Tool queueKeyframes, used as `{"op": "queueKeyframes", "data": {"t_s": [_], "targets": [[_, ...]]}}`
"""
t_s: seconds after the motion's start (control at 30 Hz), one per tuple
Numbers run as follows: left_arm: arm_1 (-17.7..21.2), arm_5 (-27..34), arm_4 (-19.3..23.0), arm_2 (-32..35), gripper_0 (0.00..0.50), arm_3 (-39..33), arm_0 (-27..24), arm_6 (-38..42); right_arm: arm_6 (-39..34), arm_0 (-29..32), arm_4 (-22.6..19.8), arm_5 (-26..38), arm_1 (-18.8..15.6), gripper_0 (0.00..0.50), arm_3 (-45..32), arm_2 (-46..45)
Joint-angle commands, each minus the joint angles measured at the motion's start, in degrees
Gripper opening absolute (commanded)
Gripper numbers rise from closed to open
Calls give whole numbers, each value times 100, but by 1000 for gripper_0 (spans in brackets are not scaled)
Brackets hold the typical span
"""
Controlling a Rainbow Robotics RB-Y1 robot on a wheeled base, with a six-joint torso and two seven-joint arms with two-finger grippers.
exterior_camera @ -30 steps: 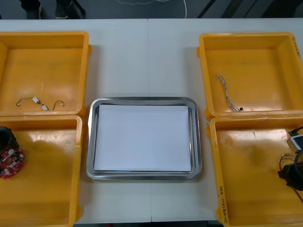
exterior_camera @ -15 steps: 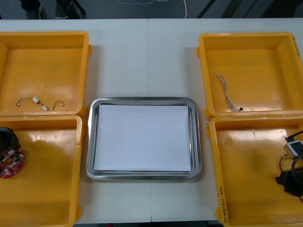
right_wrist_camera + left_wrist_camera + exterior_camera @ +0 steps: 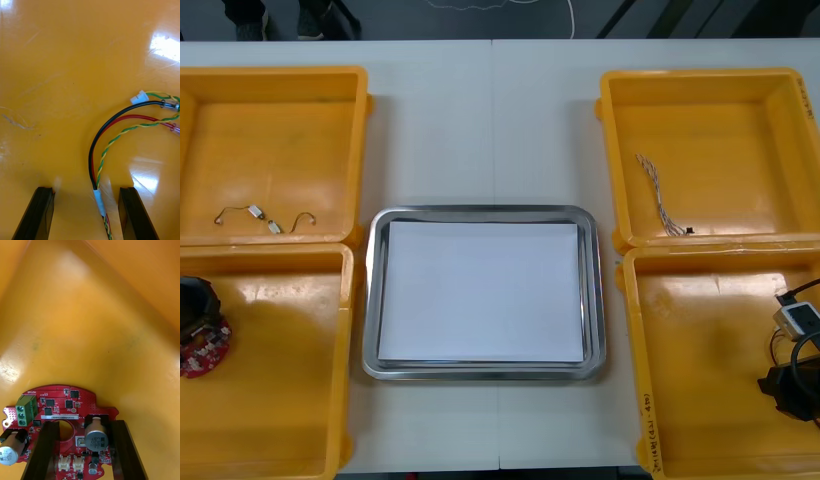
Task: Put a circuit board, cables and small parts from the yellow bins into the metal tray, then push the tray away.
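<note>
A round red circuit board (image 3: pixel 202 350) lies in the near left yellow bin (image 3: pixel 280 400). My left gripper (image 3: pixel 194 298) hangs just over it, at the bin's outer side. In the left wrist view its gripper (image 3: pixel 83 423) is open, and the black fingers (image 3: pixel 47 450) straddle the middle of the board (image 3: pixel 56 401), a silver capacitor between them. My right gripper (image 3: pixel 788 385) is low in the near right bin (image 3: pixel 700 400). It (image 3: pixel 85 191) stands open around a bundle of cables (image 3: pixel 112 123): black, red, and twisted yellow and green.
The metal tray (image 3: pixel 370 300), white inside, lies between the bins. A twisted blue and white cable (image 3: pixel 660 195) lies in the far right bin. Short cables with white connectors lie in the far left bin.
My right gripper has moved toward the table's near edge inside its bin. My left gripper has sunk a little onto the board, which shows less from above.
</note>
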Motion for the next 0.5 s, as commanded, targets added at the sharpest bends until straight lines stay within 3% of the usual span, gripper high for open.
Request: {"op": "queueKeyframes", "data": {"t_s": [0.03,0.1,0.17,0.27,0.5], "targets": [[-70,-60,-78,-91,276,-57,136,241,170,170,86,-70,15,500,-38,82],[-70,-60,-78,-99,199,-57,136,241,170,170,112,-87,15,500,-47,91],[-70,-60,-78,-108,78,-57,136,241,161,179,156,-114,15,500,-38,100],[-70,-60,-78,-117,6,-57,136,232,143,187,244,-184,15,500,-38,135],[-53,-25,-113,-108,0,-145,92,171,100,187,332,-219,15,493,-38,144]]}}
